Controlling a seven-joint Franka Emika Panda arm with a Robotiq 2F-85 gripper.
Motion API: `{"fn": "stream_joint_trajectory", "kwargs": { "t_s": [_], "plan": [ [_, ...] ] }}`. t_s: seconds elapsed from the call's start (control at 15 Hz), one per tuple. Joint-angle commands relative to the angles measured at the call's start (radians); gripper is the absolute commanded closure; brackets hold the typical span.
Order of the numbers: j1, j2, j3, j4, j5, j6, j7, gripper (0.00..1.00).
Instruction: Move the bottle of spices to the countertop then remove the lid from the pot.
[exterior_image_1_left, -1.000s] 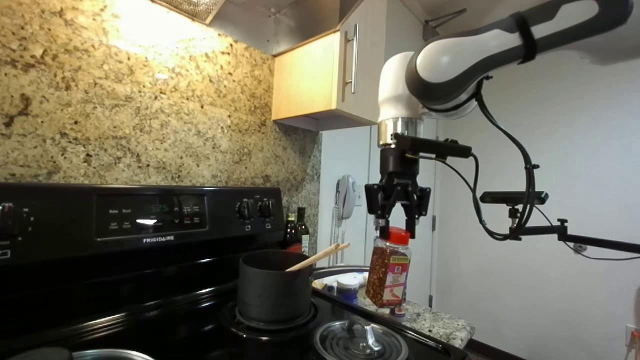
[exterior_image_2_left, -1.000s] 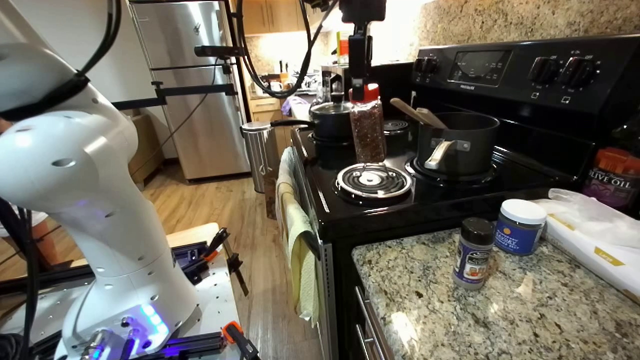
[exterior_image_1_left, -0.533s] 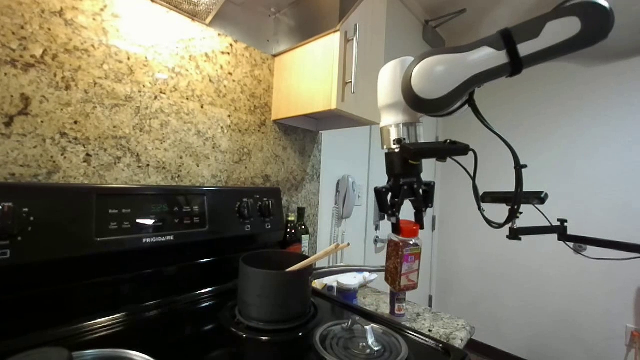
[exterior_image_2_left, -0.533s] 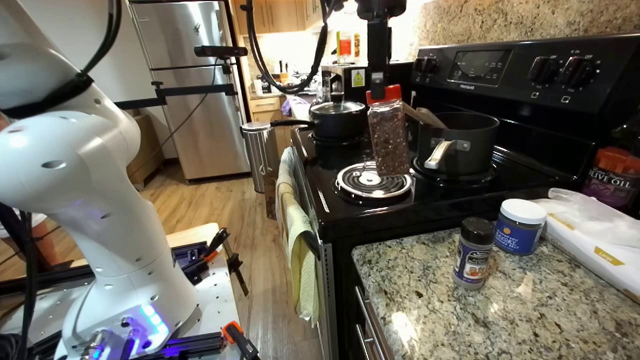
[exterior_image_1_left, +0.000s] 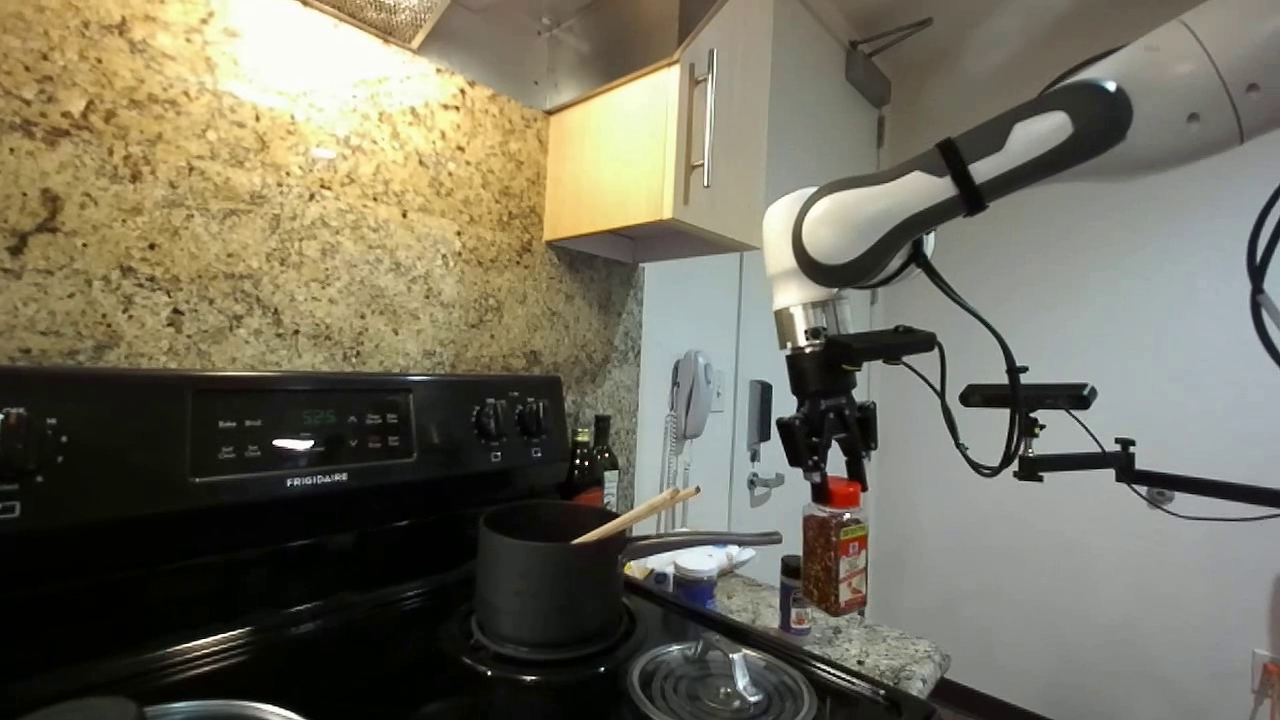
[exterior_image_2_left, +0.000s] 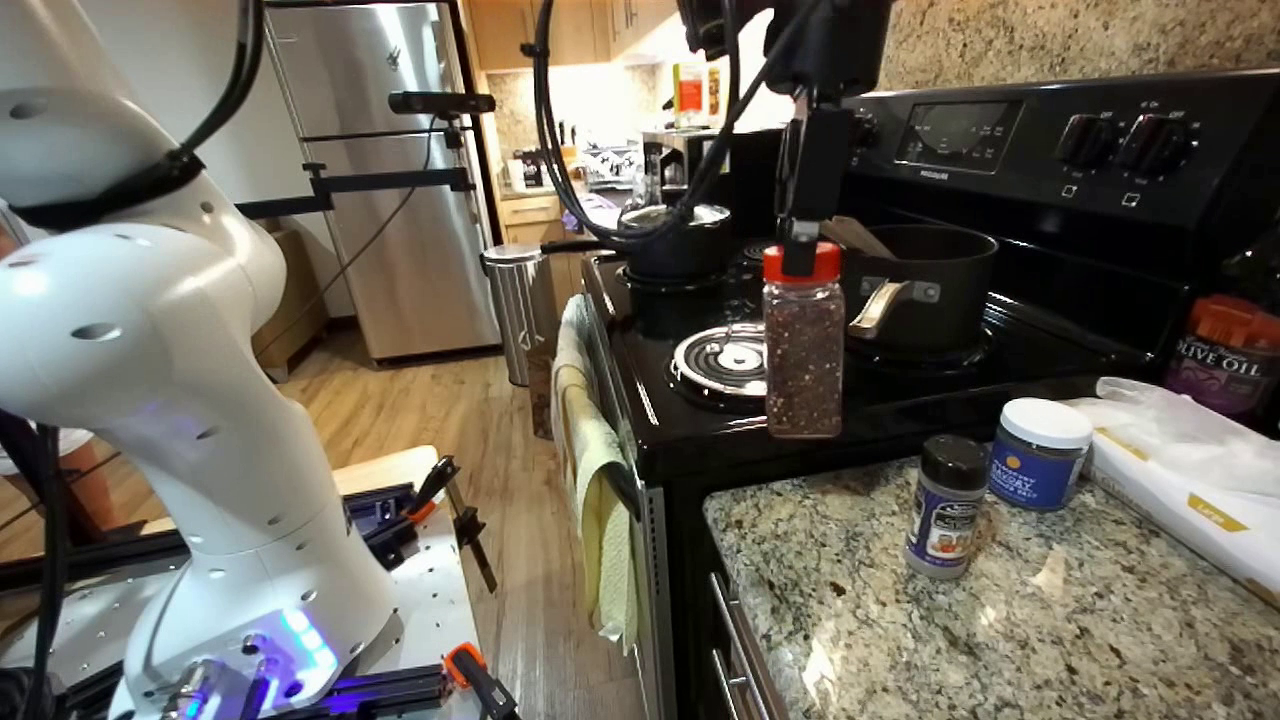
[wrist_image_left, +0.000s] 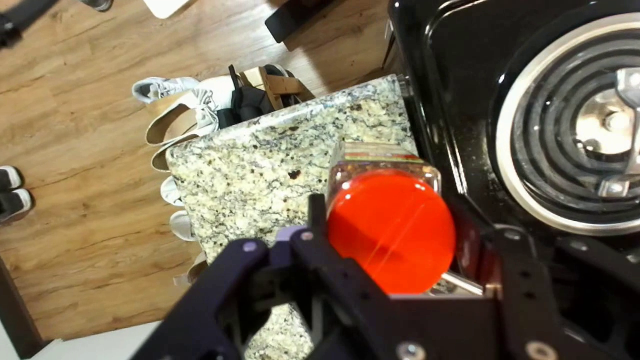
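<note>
Left to right in an exterior view: one pot (exterior_image_2_left: 682, 258), its lid (exterior_image_2_left: 648, 216) on; the spice bottle (exterior_image_2_left: 803, 360), holding reddish-brown flakes, hung above the counter (exterior_image_2_left: 850, 640), the pincer (exterior_image_1_left: 840, 487) clasping its red cap (exterior_image_2_left: 828, 264); one saucepan (exterior_image_2_left: 950, 310) with two wooden utensils (exterior_image_1_left: 628, 517) poking out; one black-capped shaker (exterior_image_2_left: 945, 510); one jar (exterior_image_2_left: 1035, 465) (it reads "Savory"); one box (exterior_image_2_left: 1180, 505) marked "Large"; and one container (exterior_image_2_left: 1222, 350) reading "Olive Oil".

Speckled countertop (exterior_image_2_left: 1000, 640): black-capped bottle (exterior_image_2_left: 945, 512), blue jar (exterior_image_2_left: 1038, 458), box (exterior_image_2_left: 1165, 492).

Spice bottle (exterior_image_2_left: 803, 360) (red-capped), nearly upright, aloft.
</note>
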Motion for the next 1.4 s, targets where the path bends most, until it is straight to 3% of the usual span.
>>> {"fn": "stream_joint_trajectory", "kwargs": {
  "t_s": [0.0, 0.4, 0.87, 1.33],
  "plan": [
    [-0.019, 0.052, -0.022, 0.005, -0.013, 0.031, -0.135, 0.64],
    [-0.014, 0.129, -0.038, -0.002, -0.024, 0.086, -0.301, 0.64],
    [-0.023, 0.187, -0.05, -0.03, 0.017, 0.169, -0.304, 0.64],
    [-0.046, 0.166, -0.082, -0.077, 0.016, 0.257, -0.335, 0.64]
  ]
}}
